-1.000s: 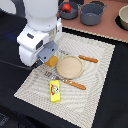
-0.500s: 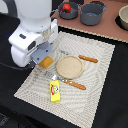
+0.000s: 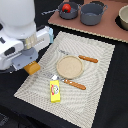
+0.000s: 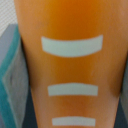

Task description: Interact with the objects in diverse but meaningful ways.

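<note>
Change since earlier: my arm [image 3: 20,30] has swung further toward the exterior view's left, and the orange-yellow bread loaf [image 3: 32,67] travels with it, now over the left edge of the woven mat [image 3: 95,65] rather than nearer the round tan plate [image 3: 69,66].
Gripper: the gripper [image 3: 31,64] is closed on the loaf; in the wrist view I see a grey-teal finger [image 4: 11,75] pressed flat against one side of it.
Wrist view only: the loaf [image 4: 72,65] fills the picture, orange with three pale curved score marks across it, the finger tight beside it.
Exterior view only: the yellow butter block [image 3: 55,90] lies on the mat near the plate; two wooden-handled utensils [image 3: 75,84] flank the plate; the small red ball-like food [image 3: 65,8] sits in a dark pot, with the grey two-handled pot [image 3: 93,12] just beside it on the brown board [image 3: 107,29].
Writing: the butter block carries a printed label, too blurred for me to read.
</note>
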